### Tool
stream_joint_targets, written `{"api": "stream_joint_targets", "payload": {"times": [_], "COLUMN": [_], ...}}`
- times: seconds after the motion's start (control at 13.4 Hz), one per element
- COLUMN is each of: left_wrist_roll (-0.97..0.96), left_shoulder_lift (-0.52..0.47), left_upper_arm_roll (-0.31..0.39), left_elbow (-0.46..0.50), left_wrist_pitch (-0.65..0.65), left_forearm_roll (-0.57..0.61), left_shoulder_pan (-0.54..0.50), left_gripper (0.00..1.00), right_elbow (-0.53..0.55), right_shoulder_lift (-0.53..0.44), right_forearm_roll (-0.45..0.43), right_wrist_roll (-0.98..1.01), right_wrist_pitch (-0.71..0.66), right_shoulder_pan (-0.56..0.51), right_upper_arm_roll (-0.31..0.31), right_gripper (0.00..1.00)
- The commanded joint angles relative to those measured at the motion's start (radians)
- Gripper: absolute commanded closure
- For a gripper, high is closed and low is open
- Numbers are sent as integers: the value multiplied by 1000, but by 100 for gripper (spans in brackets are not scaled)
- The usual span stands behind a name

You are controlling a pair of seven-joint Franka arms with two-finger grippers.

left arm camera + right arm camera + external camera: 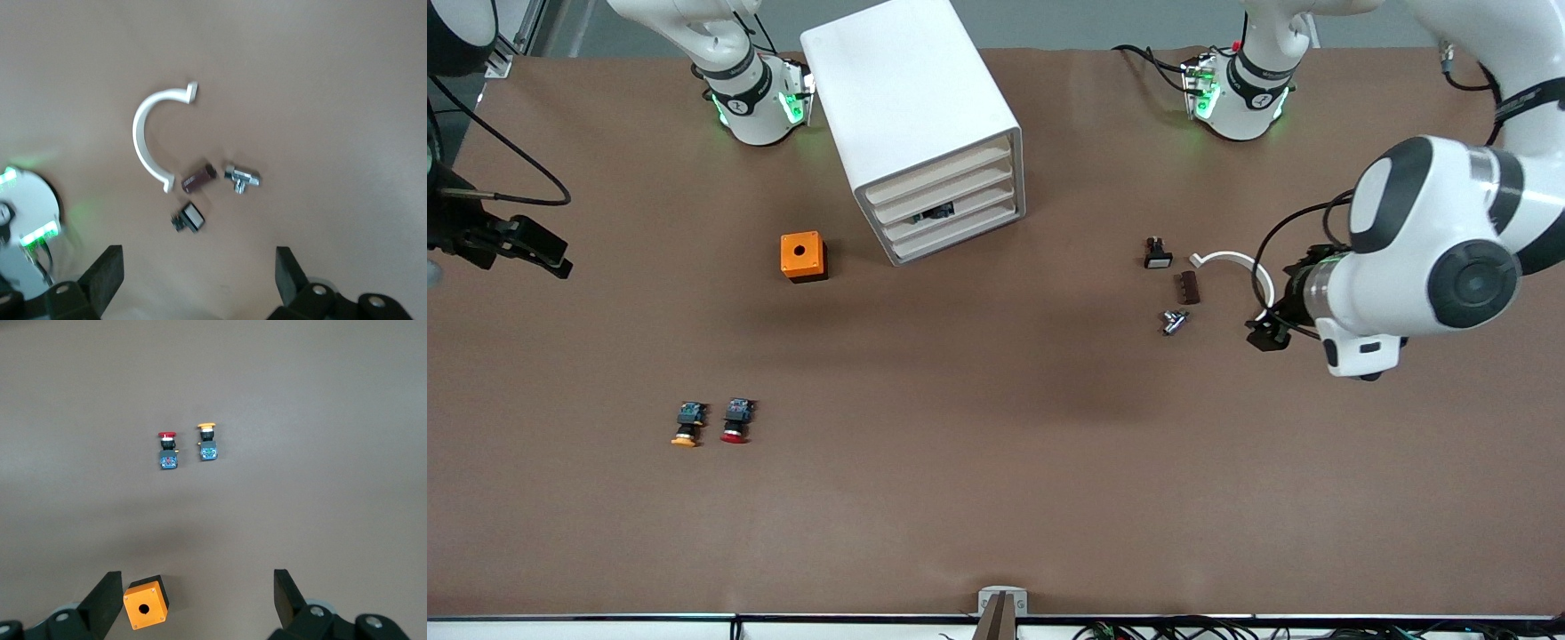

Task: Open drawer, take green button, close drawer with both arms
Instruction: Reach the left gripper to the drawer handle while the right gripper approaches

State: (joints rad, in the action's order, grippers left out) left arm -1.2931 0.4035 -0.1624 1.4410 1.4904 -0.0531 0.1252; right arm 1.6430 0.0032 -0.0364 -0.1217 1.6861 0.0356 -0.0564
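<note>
The white cabinet [911, 98] stands between the arm bases, its four slat drawers facing the front camera. The drawer [983, 201], third from the top, sits pushed in. A small dark thing [934, 212] shows at its slat; I cannot tell whether it is the button. My left gripper [1267, 336] [198, 277] hangs open above the table beside a group of small parts, holding nothing. My right gripper [547, 256] [197, 600] is open in the air at the right arm's end of the table, with an orange box [145, 602] below it.
The orange box [804, 257] sits beside the cabinet. A red-capped button [735, 420] and an orange-capped one [687, 424] lie nearer the camera. A white arc [1232, 262], brown piece [1188, 287], metal fitting [1174, 321] and black switch [1157, 253] lie near the left gripper.
</note>
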Motion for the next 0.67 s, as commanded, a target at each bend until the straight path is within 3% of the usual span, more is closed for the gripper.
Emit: {"api": "stream_joint_targets", "payload": {"times": [0.0,0.22,0.6], "left_wrist_roll": [-170,-386,-603], "left_shoulder_lift": [44,109,213], "left_upper_arm_roll": [-2,-3,-3], "left_elbow": [-24,-24,-24], "left_wrist_pitch": [-19,-25,-25], "left_forearm_roll": [-43,-170,-281], "left_shoulder_pan": [42,85,192], "left_gripper": [0,0,0], "right_elbow": [3,4,3], "right_shoulder_lift": [30,76,147], "right_forearm_roll": [-1,4,19], "right_wrist_roll": [-38,-88,-202], "right_wrist_pitch": [10,20,32], "right_shoulder_pan": [-16,-16,15], "right_upper_arm_roll": [13,13,17], "right_gripper": [0,0,0]}}
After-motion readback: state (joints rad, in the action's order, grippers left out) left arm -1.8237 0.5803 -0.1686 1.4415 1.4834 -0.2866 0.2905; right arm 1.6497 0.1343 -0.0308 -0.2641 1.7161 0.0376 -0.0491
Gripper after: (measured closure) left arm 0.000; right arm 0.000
